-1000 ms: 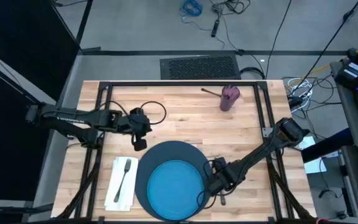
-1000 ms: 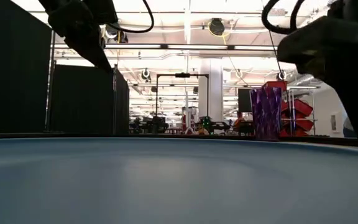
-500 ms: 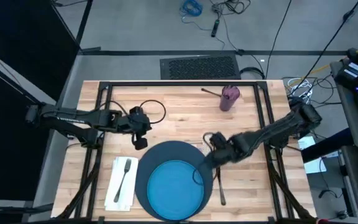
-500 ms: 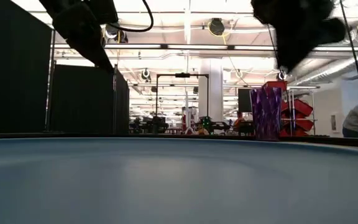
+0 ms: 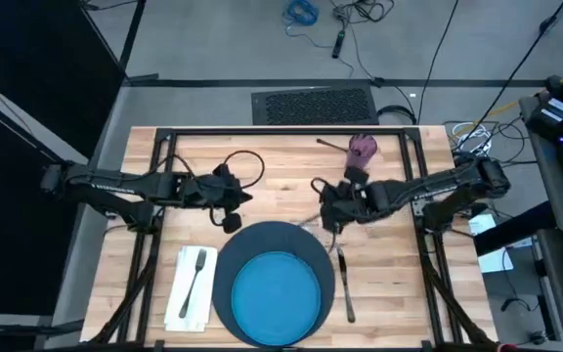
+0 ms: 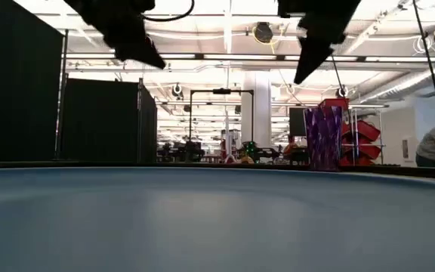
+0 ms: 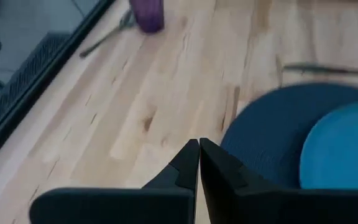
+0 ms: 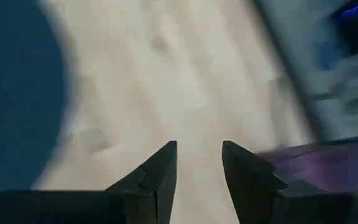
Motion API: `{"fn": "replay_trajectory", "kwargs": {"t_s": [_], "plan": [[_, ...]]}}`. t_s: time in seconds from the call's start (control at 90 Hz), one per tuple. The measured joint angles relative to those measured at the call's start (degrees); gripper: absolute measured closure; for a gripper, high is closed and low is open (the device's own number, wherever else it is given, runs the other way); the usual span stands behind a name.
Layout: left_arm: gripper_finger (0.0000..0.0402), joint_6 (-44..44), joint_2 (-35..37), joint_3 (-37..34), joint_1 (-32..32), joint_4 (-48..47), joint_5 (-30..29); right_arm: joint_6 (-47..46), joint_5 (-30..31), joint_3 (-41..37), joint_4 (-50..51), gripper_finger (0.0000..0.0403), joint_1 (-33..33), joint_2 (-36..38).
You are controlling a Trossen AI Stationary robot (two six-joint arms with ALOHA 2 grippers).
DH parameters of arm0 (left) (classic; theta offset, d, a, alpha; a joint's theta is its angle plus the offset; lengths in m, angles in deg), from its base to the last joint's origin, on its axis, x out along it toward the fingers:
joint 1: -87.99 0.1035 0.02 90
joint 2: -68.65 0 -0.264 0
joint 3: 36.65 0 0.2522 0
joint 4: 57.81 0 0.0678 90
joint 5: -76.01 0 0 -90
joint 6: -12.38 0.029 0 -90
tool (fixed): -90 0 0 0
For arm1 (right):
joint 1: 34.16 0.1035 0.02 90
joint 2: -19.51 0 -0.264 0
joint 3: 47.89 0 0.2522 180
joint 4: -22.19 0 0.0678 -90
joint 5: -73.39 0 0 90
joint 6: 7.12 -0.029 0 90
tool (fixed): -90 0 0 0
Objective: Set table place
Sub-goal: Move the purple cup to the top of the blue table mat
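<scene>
The dark navy mat [image 5: 231, 272] lies at the table's near middle with the bright blue plate [image 5: 277, 298] on it. Left of the mat, the fork [image 5: 195, 279] rests on the white napkin [image 5: 186, 293]. One metal utensil [image 5: 344, 286] lies flat on the wood along the mat's right side. The purple cup [image 5: 362, 152] stands upright at the far right, with another utensil [image 5: 332, 145] beside it. My left gripper [image 7: 199, 146] is shut and empty, above the wood just beyond the mat's far left rim. My right gripper [image 8: 199, 152] is open and empty, between the mat and the cup [image 8: 328, 163].
A black metal frame [image 5: 281, 131] runs along the table's edges. Bare wood [image 5: 281, 181] stretches between the two grippers and across the far half. In the low view the plate [image 6: 217, 219] fills the foreground and both grippers hang high above it.
My right gripper has risen from the table beside the mat's near right rim and gone toward the far edge and the cup. The metal utensil stays lying along the mat's right side. My left gripper has shifted a little toward the table's right.
</scene>
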Motion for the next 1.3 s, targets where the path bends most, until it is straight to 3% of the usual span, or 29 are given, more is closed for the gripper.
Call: {"fn": "replay_trajectory", "kwargs": {"t_s": [0.156, 0.311, 0.378, 0.533, 0.644, 0.922, 1.3], "plan": [[0.0402, 0.0, -3.2, 0.0, 0.0, 4.2, 0.1, 8.5, 5.3, 0.0, -6.2, 0.0289, -12.7, 0.2], [0.0402, -3.2, -6.6, 0.0, 0.0, 3.4, 0.2, 12.2, 3.5, 0.0, -9.8, 0.0289, -25.6, 1.9], [0.0402, -4.8, -7.7, 0.0, 0.0, 1.6, 0.2, 10.3, -1.5, 0.0, -7.5, 0.0289, -30.8, 3.4], [0.0402, -5.7, -9.3, 0.0, 0.0, -2.0, 0.1, 8.9, -20.1, 0.0, -3.5, 0.0289, -39.5, 5.9], [0.0402, -2.7, -9.9, 0.0, 0.5, -1.9, -0.4, 8.8, -26.1, 0.0, -3.5, 0.0289, -41.1, 5.9], [0.0402, -1.0, -10.0, 0.0, 1.9, -2.7, -0.6, 7.3, -31.8, 0.0, -1.8, 0.0289, -40.9, 4.8], [0.0402, -1.2, -10.0, 0.0, 1.9, -3.9, 0.0, 5.7, -32.7, 0.0, 0.2, 0.0289, -39.3, 4.2]]}}
